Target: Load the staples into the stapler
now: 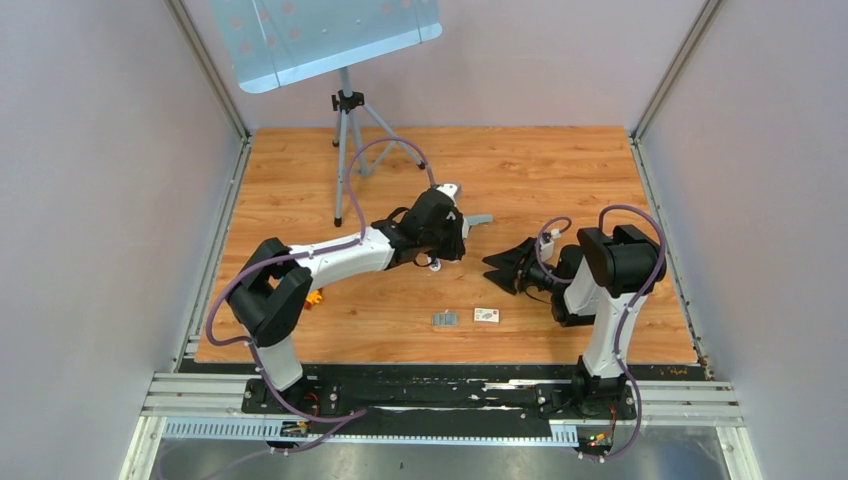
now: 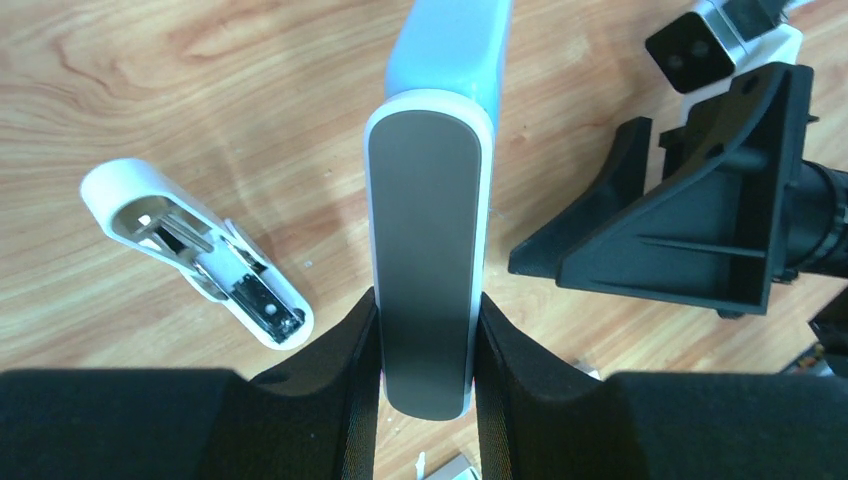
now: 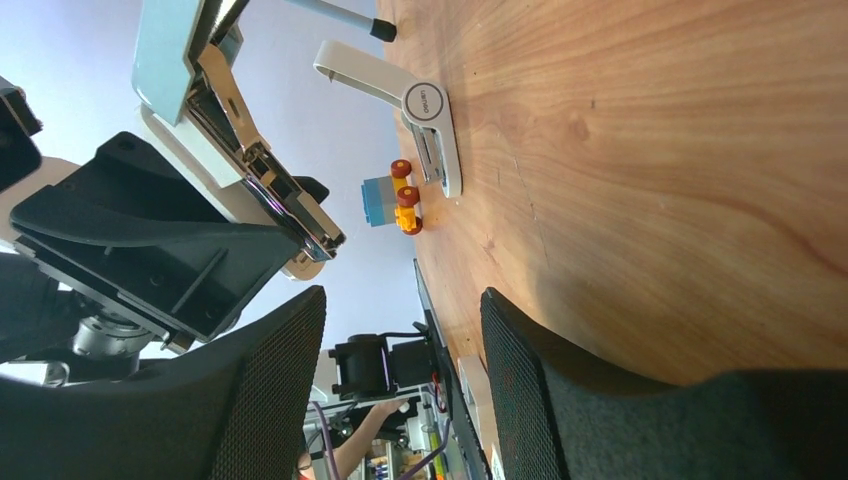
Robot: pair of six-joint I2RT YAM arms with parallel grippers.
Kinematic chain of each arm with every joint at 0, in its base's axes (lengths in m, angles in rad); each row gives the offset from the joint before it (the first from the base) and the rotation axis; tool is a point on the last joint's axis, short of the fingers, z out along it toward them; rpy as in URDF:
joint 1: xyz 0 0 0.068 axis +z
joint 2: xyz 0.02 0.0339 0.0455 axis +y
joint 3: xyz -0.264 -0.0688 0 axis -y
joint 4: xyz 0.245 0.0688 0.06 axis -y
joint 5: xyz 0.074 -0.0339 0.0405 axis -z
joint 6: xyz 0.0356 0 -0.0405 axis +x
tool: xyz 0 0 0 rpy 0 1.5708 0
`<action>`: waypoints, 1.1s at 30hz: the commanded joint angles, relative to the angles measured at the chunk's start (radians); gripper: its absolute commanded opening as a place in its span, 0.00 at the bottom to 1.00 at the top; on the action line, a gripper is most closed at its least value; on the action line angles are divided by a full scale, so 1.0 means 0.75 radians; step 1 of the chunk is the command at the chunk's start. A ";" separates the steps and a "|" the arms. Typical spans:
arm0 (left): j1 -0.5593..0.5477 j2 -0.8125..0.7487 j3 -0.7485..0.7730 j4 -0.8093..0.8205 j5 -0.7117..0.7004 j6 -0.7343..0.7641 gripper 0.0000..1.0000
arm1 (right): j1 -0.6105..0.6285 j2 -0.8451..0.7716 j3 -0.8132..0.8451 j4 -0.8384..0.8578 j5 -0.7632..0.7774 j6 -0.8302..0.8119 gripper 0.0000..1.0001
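The stapler (image 2: pixel 430 250) has a white body, a grey underside and a light blue top. My left gripper (image 2: pixel 428 310) is shut on it and holds it off the table at the middle (image 1: pixel 450 225). In the right wrist view the stapler (image 3: pixel 250 150) hangs open with its metal magazine bared. The staples (image 1: pixel 445 319), a small grey ridged block, lie on the table nearer the front, next to a small white box (image 1: pixel 487 315). My right gripper (image 1: pixel 497 268) is open and empty, just right of the stapler, fingers (image 2: pixel 640 230) pointing left at it.
A white shell-like piece with metal inside (image 2: pixel 200 260) lies on the table under my left gripper; it also shows in the right wrist view (image 3: pixel 430 110). A small blue and orange toy (image 1: pixel 314 297) sits near the left arm. A tripod stand (image 1: pixel 347 110) is at the back.
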 commanded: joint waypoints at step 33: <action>0.050 -0.134 -0.163 0.295 0.265 -0.140 0.00 | -0.037 -1.011 0.149 -1.061 0.064 -0.649 0.70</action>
